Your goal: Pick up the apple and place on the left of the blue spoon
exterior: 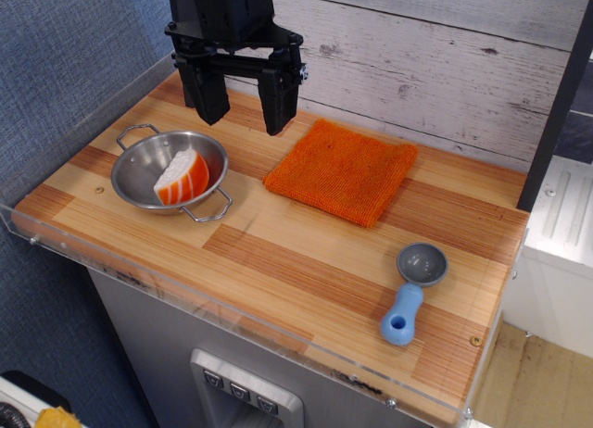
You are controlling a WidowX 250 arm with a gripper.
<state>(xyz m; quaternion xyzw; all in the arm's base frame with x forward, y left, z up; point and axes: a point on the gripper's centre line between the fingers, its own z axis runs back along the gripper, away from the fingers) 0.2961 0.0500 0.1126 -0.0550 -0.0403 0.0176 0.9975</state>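
Note:
The apple [182, 178], an orange wedge with pale stripes and a white cut face, lies inside the steel two-handled bowl [139, 164] at the left of the wooden tabletop. The blue spoon [410, 294], with a light-blue handle and a round grey bowl, lies near the front right, bowl end away from the front edge. My black gripper [243, 118] hangs open and empty above the back of the table, behind and to the right of the steel bowl, with its two fingers wide apart.
An orange knitted cloth [343, 169] lies in the middle back of the table. A white plank wall stands behind. A clear plastic rim [232, 321] runs along the front edge. A blue wall stands at the left.

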